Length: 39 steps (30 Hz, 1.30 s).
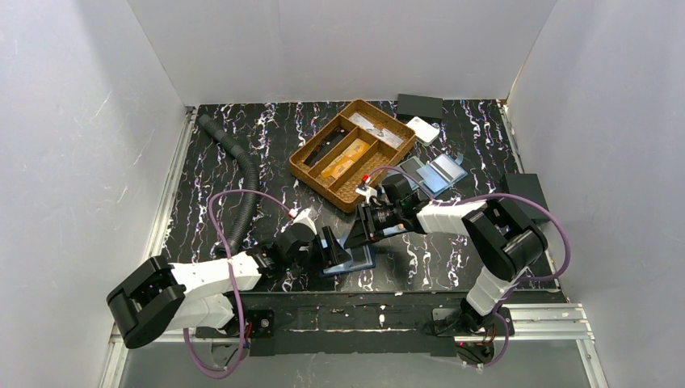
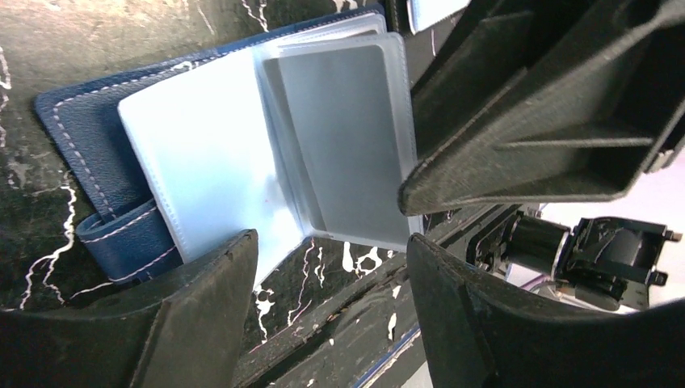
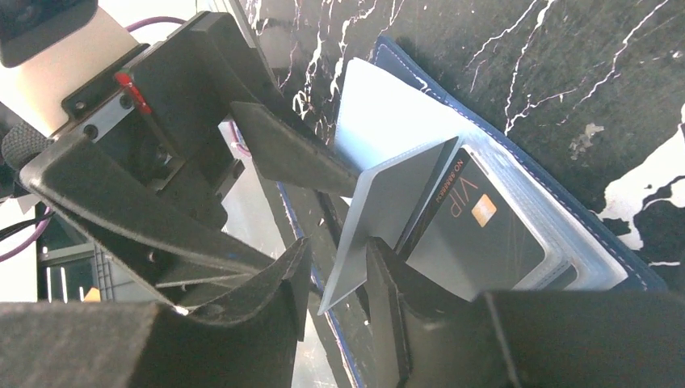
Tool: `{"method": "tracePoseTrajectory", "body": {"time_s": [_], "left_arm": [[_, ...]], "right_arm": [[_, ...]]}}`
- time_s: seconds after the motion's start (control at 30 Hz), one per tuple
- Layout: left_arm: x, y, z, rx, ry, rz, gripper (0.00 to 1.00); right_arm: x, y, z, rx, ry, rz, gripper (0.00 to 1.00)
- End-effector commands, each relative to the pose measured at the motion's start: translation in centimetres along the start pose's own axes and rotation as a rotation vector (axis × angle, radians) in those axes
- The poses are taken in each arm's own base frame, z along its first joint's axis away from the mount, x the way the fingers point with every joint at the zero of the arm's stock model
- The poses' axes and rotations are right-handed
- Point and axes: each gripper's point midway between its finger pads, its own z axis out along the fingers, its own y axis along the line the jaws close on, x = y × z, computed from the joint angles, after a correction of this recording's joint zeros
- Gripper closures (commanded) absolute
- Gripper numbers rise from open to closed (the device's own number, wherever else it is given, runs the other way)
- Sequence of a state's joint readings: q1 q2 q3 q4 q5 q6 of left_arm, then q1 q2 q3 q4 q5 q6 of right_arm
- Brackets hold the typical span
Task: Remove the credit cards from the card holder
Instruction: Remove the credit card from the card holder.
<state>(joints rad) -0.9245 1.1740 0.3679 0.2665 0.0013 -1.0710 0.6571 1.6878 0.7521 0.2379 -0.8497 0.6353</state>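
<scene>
My open card holder (image 1: 355, 260) lies low in the middle of the top view. A dark card (image 3: 476, 234) marked VIP sits in its clear pocket; only the right wrist view shows that. The basket (image 1: 321, 133) above holds small things I cannot make out. My right gripper (image 3: 339, 275) has a grey page (image 3: 388, 202) loose between its fingers. My left gripper (image 2: 331, 250) is wide, holding nothing.

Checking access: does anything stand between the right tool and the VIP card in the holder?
Yes. A grey leaf, card or sleeve, stands upright between the right tool's fingers, in front of the VIP card, which lies under a clear sleeve.
</scene>
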Motion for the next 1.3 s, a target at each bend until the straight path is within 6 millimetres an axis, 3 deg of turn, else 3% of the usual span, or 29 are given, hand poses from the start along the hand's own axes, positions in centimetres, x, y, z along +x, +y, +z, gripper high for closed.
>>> {"method": "tracePoseTrajectory", "body": {"time_s": [0.0, 0.27, 0.47, 0.77, 0.93, 1.03, 1.27], "left_arm": [[0.3, -1.1, -0.6, 0.079, 0.022, 0.06, 0.33], [0.4, -2.0, -0.6, 0.122, 0.032, 0.071, 0.32], [0.5, -0.8, 0.0, 0.07, 0.023, 0.029, 0.32], [0.4, 0.6, 0.7, 0.006, 0.013, -0.038, 0.49], [0.0, 2.6, 0.1, -0.032, -0.015, -0.083, 0.55], [-0.9, 3.6, 0.0, -0.057, -0.034, -0.103, 0.57], [-1.9, 3.9, 0.0, -0.062, -0.051, -0.133, 0.69]], "right_arm": [[-1.2, 1.6, 0.4, -0.05, 0.0, -0.042, 0.61], [-1.1, 1.8, 0.7, -0.06, 0.013, -0.039, 0.61], [-0.9, 2.3, 1.0, -0.079, 0.027, -0.042, 0.61], [-0.6, 3.8, 1.3, -0.142, 0.053, -0.072, 0.61], [-0.6, 4.0, 0.2, -0.099, 0.027, -0.215, 0.57], [-0.5, 3.7, -1.7, -0.09, 0.016, -0.347, 0.54], [0.6, 4.2, -3.2, -0.164, 0.032, -0.432, 0.52]]}}
